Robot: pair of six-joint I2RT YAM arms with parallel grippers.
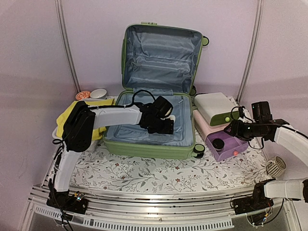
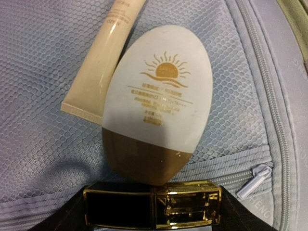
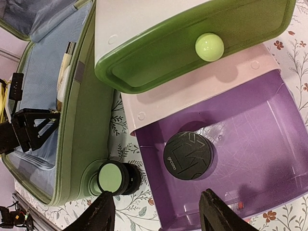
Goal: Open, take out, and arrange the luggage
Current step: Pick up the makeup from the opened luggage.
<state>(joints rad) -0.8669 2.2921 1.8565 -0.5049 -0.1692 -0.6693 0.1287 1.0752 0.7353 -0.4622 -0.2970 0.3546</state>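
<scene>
Luggage: I see the luggage (image 1: pixel 159 96) lying open in the middle of the desk (image 1: pixel 159 175). Its lid stands upright against the back wall and its lower half lies flat with the grey-blue lining facing up.

Left arm: it reaches from the left across the left rim, and the left claw (image 1: pixel 163 126) is down inside the lower half.

Left wrist view: an egg-shaped bottle (image 2: pixel 156 110), white above and brown below with a gold sun printed on it, lies on the mesh lining. A cream tube (image 2: pixel 103 62) lies partly under its upper left side. A black-and-gold case (image 2: pixel 153 209) sits just below the bottle, at the bottom edge between the dark finger shapes. A zip pull (image 2: pixel 252 182) lies to the right.

Left claw state: it is pinching the case.

Right arm: it hangs over the drawer box (image 1: pixel 214 108) just right of the luggage.

Right claw state: the right claw (image 3: pixel 159 214) is spread, with nothing between its fingers.

Right wrist view: the purple drawer (image 3: pixel 269 144) is pulled out, with a round black disc (image 3: pixel 187 155) lying in it. The green-fronted drawer above it has a pale green knob (image 3: pixel 209 46). A luggage wheel (image 3: pixel 115 177) sits just left of the purple drawer.

Left side: a yellow cloth (image 1: pixel 65 120) lies beside the luggage, partly behind my left arm.
</scene>
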